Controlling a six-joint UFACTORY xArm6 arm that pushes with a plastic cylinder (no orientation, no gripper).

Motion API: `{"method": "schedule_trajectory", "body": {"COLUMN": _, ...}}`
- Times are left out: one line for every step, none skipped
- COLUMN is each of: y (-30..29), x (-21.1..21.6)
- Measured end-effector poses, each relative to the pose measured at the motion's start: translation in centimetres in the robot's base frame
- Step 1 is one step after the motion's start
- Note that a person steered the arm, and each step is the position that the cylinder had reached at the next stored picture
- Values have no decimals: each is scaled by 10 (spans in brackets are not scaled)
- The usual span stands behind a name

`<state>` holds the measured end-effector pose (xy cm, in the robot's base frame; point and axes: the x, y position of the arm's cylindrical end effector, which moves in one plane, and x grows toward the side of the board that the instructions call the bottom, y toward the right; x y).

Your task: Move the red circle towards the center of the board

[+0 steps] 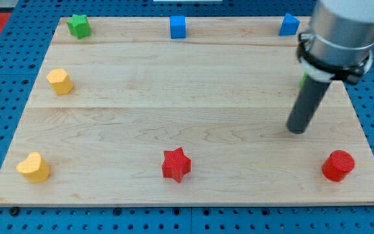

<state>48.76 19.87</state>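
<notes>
my tip (297,130) | touches nothing | above-left of red circle (338,165)

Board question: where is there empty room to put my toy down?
The big middle of the board is bare, between the blue cube at the view's top and the red star at the bottom. It's busier at the view's right, where my tip stands above the red circle.

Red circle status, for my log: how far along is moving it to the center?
Nothing looks done: the red circle sits near the board's bottom right corner. In hand: my tip stands above-left of it, apart. Left: the entire push toward the center.
</notes>
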Motion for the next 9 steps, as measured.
{"method": "schedule_trajectory", "body": {"y": 74, "x": 5}}
{"method": "schedule_trajectory", "body": {"y": 108, "x": 38}}
{"method": "schedule_trajectory", "body": {"y": 101, "x": 81}}
{"method": "schedule_trajectory", "body": {"y": 50, "x": 93}}
{"method": "schedule_trajectory", "body": {"y": 22, "x": 93}}
{"method": "schedule_trajectory", "body": {"y": -1, "x": 93}}
{"method": "schedule_trajectory", "body": {"y": -24, "x": 78}}
{"method": "schedule_trajectory", "body": {"y": -45, "x": 40}}
{"method": "schedule_trajectory", "body": {"y": -65, "x": 28}}
